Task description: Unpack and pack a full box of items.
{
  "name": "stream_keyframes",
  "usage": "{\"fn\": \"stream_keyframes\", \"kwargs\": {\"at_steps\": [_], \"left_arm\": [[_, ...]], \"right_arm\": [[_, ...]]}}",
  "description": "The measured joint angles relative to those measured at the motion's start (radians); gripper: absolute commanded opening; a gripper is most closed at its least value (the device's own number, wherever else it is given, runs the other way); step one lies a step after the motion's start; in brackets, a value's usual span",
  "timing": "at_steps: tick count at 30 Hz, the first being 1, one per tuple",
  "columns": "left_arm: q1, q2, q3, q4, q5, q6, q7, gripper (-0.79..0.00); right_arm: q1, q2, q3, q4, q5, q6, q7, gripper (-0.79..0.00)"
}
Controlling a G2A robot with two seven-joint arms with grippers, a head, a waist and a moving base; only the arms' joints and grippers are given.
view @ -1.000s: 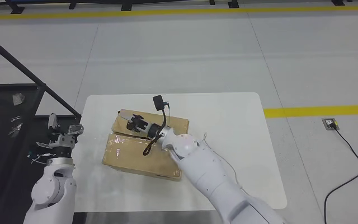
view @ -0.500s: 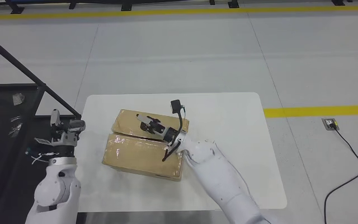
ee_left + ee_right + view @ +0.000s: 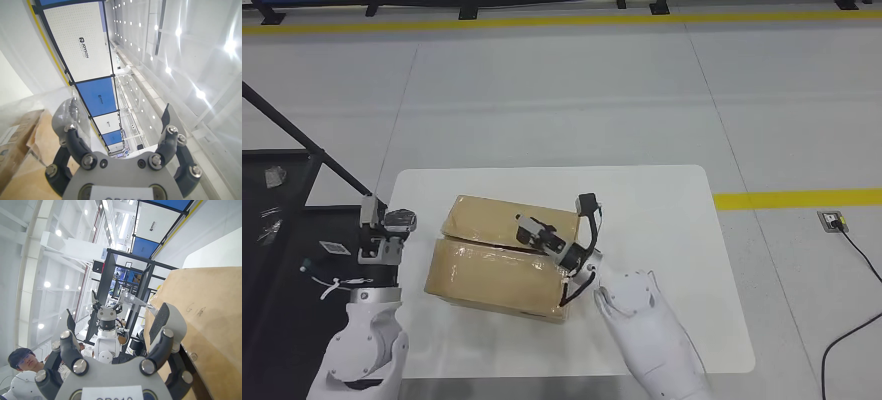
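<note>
Two arms at one white table [image 3: 672, 200], top view first: closed cardboard box [image 3: 492, 275] sits left of the table's centre, flaps down, with a seam running along its length. The right gripper [image 3: 527, 228] lies low over the far flap near the seam, and its arm crosses the box's right end. The left gripper [image 3: 385, 216] stands just off the table's left edge, beside the box's left end and apart from it. Left wrist view: fingers spread wide, nothing between them. A crumpled piece of clear film [image 3: 79, 113] clings to one finger, possibly packing tape, though the glare makes it hard to be sure. The box's brown corner shows close beside that finger. Right wrist view: own fingers also spread wide and gripping nothing, with one ribbed pad just beside the box's upper edge; contact cannot be told. Farther off the left gripper points upward, and a taut strip of the clear film runs from one of its fingers across to the box's corner.
</note>
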Motion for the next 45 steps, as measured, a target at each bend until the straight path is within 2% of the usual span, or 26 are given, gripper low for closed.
{"fn": "stream_keyframes", "kwargs": {"at_steps": [7, 16, 28, 45], "left_arm": [[-0.008, -0.009, 0.077, -0.005, 0.13, -0.002, 0.008, 0.0], [-0.013, -0.02, 0.146, -0.016, 0.249, -0.002, 0.017, 0.0], [-0.015, -0.028, 0.21, -0.014, 0.411, -0.02, -0.012, 0.0], [-0.026, -0.045, 0.309, 0.001, 0.515, -0.012, -0.052, 0.0]], "right_arm": [[-0.115, 0.029, 0.052, -0.145, -0.001, -0.024, 0.006, 0.0], [-0.241, 0.058, 0.094, -0.311, -0.011, 0.023, 0.012, 0.0], [-0.262, 0.079, 0.092, -0.34, 0.007, 0.037, 0.004, 0.0], [-0.298, 0.106, 0.095, -0.359, 0.033, 0.02, -0.026, 0.0]]}}
